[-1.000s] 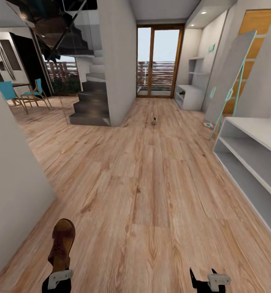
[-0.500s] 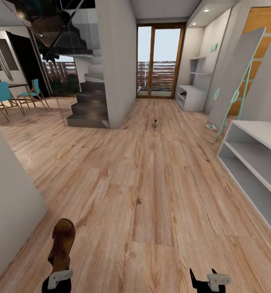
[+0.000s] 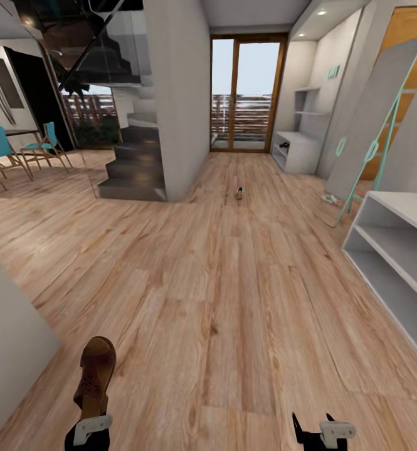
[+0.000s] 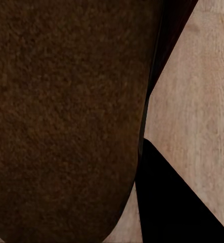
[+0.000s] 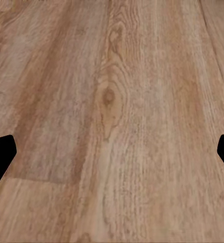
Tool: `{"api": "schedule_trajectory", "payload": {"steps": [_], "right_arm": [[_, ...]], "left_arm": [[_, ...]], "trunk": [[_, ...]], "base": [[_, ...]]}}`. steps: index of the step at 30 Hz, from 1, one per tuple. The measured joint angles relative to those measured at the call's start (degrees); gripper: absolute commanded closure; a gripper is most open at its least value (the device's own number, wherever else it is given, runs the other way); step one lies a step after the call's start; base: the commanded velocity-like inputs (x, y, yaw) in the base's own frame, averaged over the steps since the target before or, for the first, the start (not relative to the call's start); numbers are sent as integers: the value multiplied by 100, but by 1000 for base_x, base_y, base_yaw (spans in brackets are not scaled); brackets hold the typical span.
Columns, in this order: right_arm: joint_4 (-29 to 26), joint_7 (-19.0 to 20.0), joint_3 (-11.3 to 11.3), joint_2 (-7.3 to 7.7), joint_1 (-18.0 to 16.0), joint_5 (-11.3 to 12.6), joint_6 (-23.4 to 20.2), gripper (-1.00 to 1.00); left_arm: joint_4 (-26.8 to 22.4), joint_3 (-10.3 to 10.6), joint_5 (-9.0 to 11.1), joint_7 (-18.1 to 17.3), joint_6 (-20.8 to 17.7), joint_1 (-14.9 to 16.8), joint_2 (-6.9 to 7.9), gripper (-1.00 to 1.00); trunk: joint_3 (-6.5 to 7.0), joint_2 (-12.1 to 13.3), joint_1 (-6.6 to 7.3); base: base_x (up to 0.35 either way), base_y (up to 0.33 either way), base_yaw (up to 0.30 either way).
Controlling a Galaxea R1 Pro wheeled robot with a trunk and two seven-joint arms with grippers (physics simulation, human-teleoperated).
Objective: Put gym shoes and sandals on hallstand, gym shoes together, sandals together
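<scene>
A brown sandal (image 3: 95,373) is held by its heel in my left gripper (image 3: 91,413), toe pointing forward above the corridor floor (image 3: 233,300). In the left wrist view its brown leather (image 4: 61,111) lies close against one dark finger (image 4: 177,207). My right gripper (image 3: 315,432) is open and holds nothing; the right wrist view shows floor planks between its fingertips (image 5: 112,152). One gym shoe (image 3: 238,192) lies far ahead on the floor. The hallstand (image 3: 294,150), with stepped upper shelves, stands at the far right by the glass door.
A plain low white shelf unit (image 3: 390,250) runs along the right. A grey board in a teal frame (image 3: 371,119) leans on the wall beyond it, a small pale object (image 3: 330,199) at its foot. A white wall (image 3: 7,351) is close left; stairs (image 3: 136,169) stand ahead left.
The whole view has shifted: the left wall takes up less of the picture and the right shelf unit sits farther right. Both grippers and the held sandal keep their places.
</scene>
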State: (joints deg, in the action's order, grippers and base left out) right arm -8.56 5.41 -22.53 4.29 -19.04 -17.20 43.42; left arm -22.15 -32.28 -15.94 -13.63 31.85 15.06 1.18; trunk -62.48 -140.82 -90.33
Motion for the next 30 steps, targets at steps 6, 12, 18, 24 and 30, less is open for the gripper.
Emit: {"api": "schedule_trajectory", "payload": {"steps": [6, 12, 18, 24, 30], "right_arm": [[0, 0, 0, -5, 0, 0, 8, -100], [0, 0, 0, -7, 0, 0, 9, -100], [0, 0, 0, -7, 0, 0, 9, -100], [0, 0, 0, -7, 0, 2, 9, -100], [0, 0, 0, -7, 0, 1, 9, -100]], "left_arm": [[1, 0, 1, 0, 0, 0, 0, 100], [-2, 0, -1, 0, 0, 0, 0, 100], [-2, 0, -1, 0, 1, 0, 0, 100], [-2, 0, -2, 0, 8, 0, 0, 100], [-2, 0, -4, 0, 9, 0, 0, 100]], "trunk": [[0, 0, 0], [0, 0, 0], [0, 0, 0], [0, 0, 0], [0, 0, 0]], "base": [[337, 0, 0], [337, 0, 0], [337, 0, 0], [337, 0, 0], [337, 0, 0]]}}
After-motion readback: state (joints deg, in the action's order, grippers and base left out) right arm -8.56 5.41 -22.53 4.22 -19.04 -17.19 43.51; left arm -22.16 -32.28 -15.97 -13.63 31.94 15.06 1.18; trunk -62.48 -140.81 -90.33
